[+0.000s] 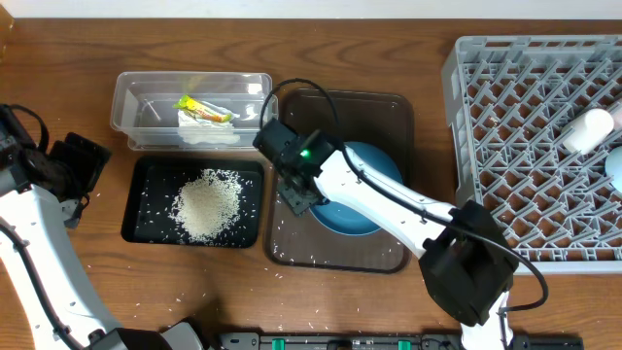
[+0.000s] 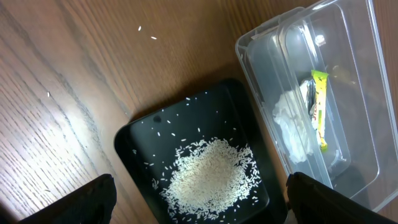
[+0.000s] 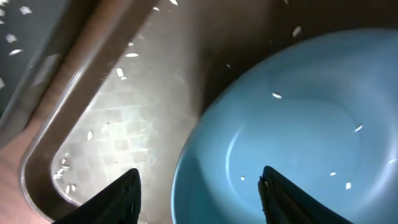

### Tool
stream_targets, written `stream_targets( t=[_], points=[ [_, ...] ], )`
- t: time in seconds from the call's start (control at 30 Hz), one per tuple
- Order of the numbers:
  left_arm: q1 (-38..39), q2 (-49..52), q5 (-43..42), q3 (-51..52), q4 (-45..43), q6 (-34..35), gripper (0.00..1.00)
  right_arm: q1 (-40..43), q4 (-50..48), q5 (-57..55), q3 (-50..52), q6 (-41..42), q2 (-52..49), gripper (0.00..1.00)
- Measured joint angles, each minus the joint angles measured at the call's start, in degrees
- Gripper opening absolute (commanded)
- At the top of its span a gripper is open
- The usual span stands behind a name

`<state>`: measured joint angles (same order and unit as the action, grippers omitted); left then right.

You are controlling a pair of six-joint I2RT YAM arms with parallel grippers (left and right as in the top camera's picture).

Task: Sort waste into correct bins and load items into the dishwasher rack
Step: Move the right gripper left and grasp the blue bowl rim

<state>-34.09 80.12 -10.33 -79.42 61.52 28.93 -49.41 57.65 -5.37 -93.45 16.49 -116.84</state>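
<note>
The blue round dish (image 1: 362,199) lies on the brown serving tray (image 1: 335,255). My right gripper (image 1: 299,197) is open astride its left rim (image 3: 199,193), one finger inside the dish, one outside. The heap of rice (image 1: 207,204) lies in the black tray (image 1: 146,209), also in the left wrist view (image 2: 208,174). The yellow-green wrapper (image 1: 202,110) and white paper (image 1: 209,131) lie in the clear tub (image 1: 131,97). My left gripper (image 1: 78,175) is open and empty, left of the black tray (image 2: 137,149). A white cup (image 1: 588,131) lies in the grey rack (image 1: 505,126), with a light-blue bowl (image 1: 614,163) at its right edge.
Loose rice grains are scattered on the brown tray (image 3: 118,130) and on the wooden table round the black tray (image 2: 146,32). The rack fills the right side of the table. The clear tub (image 2: 348,93) stands right behind the black tray.
</note>
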Motion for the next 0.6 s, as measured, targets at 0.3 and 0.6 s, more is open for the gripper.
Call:
stream_targets(
  t=[0.3, 0.6],
  points=[
    [0.0, 0.0, 0.0, 0.0, 0.0, 0.0, 0.90, 0.0, -6.3, 1.4, 8.4, 4.2, 0.0, 0.49],
    [0.0, 0.0, 0.0, 0.0, 0.0, 0.0, 0.91, -0.2, -6.6, 2.5, 8.5, 5.3, 0.0, 0.08]
  ],
)
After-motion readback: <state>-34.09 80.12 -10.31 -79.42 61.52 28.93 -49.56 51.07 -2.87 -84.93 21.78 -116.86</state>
